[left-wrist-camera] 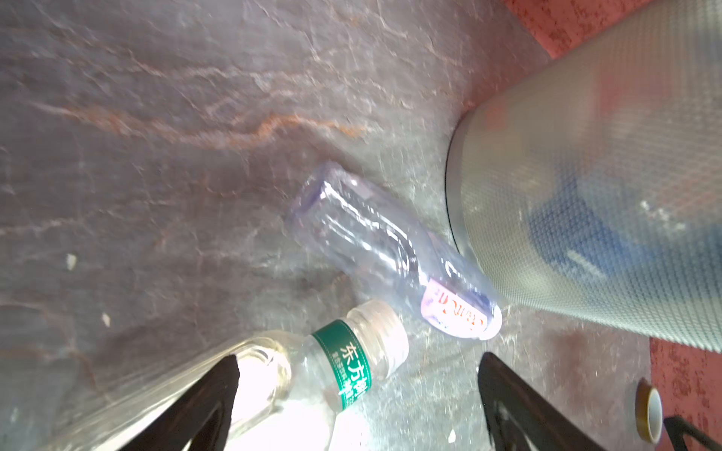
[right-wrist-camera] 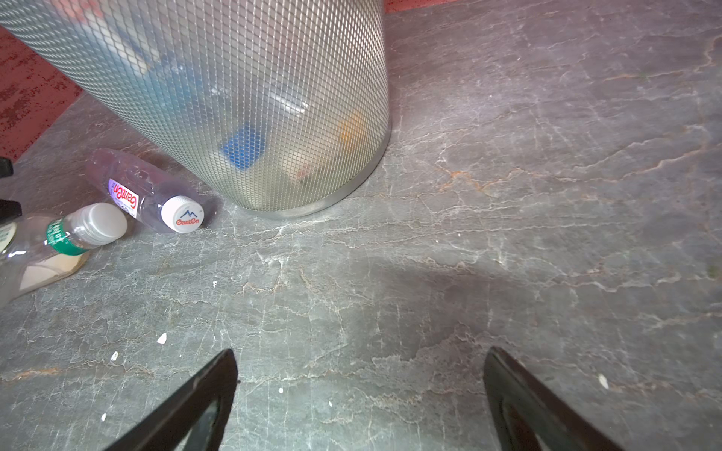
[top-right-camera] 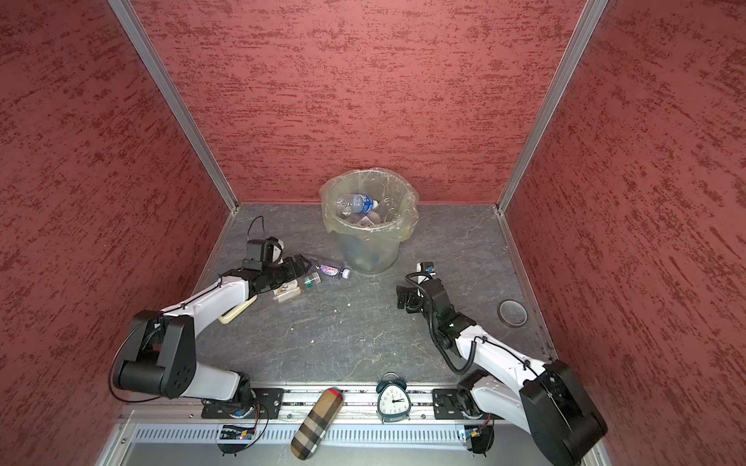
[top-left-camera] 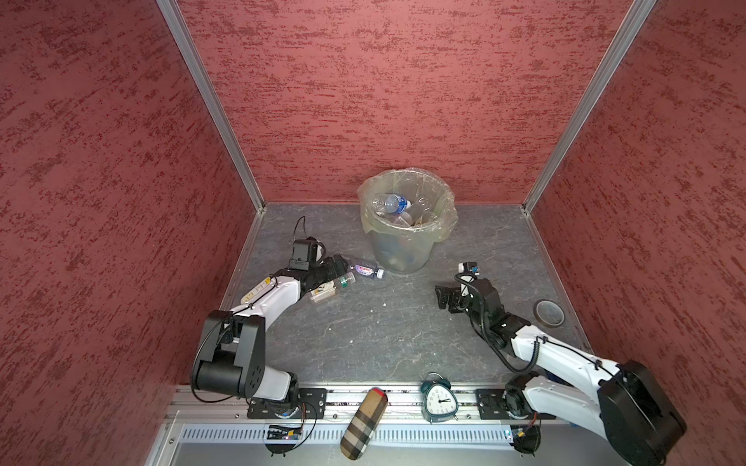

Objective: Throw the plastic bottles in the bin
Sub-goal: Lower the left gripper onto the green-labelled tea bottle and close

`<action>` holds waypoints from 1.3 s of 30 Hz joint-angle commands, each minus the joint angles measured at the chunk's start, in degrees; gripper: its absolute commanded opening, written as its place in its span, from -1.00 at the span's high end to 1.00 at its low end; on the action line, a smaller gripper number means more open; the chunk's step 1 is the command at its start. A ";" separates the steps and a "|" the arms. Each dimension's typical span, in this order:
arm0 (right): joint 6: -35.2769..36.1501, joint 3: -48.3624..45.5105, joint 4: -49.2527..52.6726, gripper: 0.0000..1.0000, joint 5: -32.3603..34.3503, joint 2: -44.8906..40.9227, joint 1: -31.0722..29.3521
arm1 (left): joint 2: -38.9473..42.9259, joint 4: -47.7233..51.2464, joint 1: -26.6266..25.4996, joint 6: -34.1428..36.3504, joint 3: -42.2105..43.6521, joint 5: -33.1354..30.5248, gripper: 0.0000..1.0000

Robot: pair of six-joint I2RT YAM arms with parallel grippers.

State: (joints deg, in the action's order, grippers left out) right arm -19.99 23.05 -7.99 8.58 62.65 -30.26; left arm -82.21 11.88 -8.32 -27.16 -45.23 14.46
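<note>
Frankly, much is hard to read: my left arm hides most of a cream calculator (top-right-camera: 237,313), and glare whitens the body of the green-banded bottle (left-wrist-camera: 312,375) in the left wrist view, while in both top views my left tool (top-left-camera: 337,267) covers part of it. Through the meshed wall of the bin (top-left-camera: 399,250) the wrist views give only blurred blue and orange patches. From above I make out a blue-labelled bottle (top-left-camera: 393,203) lying across a heap of clear ones that I cannot count. My left tool is spread wide, low over the counter (top-left-camera: 383,331), and grips nothing: the green-banded bottle's neck lies between the fingers, one finger crosses in front of its body, and I cannot tell whether they touch. My right tool (right-wrist-camera: 361,351), well apart from the bottles and nearer me than the bin, is likewise spread wide, with only bare counter between its fingers. The green-banded bottle lies on its side, long axis slanting away from my left arm, white cap toward the pink-labelled bottle (right-wrist-camera: 144,191). That one also lies on its side just beside the bin's foot, base toward my left tool, white cap pointing to my right; whether it touches the bin I cannot tell.
</note>
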 commanded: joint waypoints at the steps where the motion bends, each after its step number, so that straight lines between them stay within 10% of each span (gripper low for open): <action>1: 0.30 0.61 -0.98 -0.97 -0.75 -0.34 0.06 | 1.59 3.14 -0.03 1.86 1.64 -1.35 -0.91; 39: 0.21 0.40 -0.89 -0.97 -0.95 -0.60 0.11 | 3.88 16.98 -9.91 -0.70 0.60 -17.58 -0.49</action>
State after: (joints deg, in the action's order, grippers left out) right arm -19.92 23.05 -8.01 8.56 62.61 -30.26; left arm -76.90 28.08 -17.78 -26.74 -42.96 -1.50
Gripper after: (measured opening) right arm 0.987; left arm 0.748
